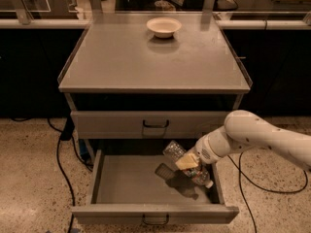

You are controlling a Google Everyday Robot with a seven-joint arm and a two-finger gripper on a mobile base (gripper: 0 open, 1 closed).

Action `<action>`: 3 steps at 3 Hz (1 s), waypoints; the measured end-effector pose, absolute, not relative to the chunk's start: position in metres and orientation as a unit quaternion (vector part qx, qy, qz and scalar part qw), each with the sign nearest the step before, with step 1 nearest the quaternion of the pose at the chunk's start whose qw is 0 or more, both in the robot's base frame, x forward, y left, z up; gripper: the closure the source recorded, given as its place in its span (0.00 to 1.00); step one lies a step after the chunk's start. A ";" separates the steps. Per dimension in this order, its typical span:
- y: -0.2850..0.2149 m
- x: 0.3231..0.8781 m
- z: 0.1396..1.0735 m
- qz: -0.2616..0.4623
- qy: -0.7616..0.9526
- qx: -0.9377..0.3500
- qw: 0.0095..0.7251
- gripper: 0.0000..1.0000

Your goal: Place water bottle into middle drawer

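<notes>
Grey cabinet top (146, 64) fills centre frame, cream bowl (164, 26) at its far edge. Speckled terrazzo floor (29, 178), black cable (59, 154) lower left. Middle drawer (129, 181) pulled open, upper drawer front (112, 125) closed. White arm (265, 137) enters from right; gripper (187, 161) over drawer's right half, fingers clamped on tilted water bottle (175, 152), bottle above drawer floor, shadow beneath

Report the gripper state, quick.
The gripper: closed on the water bottle, holding it tilted over the right side of the open middle drawer.
</notes>
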State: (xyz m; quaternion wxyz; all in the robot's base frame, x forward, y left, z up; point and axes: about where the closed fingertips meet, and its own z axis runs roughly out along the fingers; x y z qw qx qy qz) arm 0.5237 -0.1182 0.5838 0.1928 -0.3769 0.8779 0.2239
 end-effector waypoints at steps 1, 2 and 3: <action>-0.100 0.530 0.563 0.245 0.868 -0.395 0.174 1.00; -0.066 0.514 0.536 0.279 0.848 -0.425 0.150 1.00; -0.066 0.514 0.536 0.279 0.848 -0.425 0.150 1.00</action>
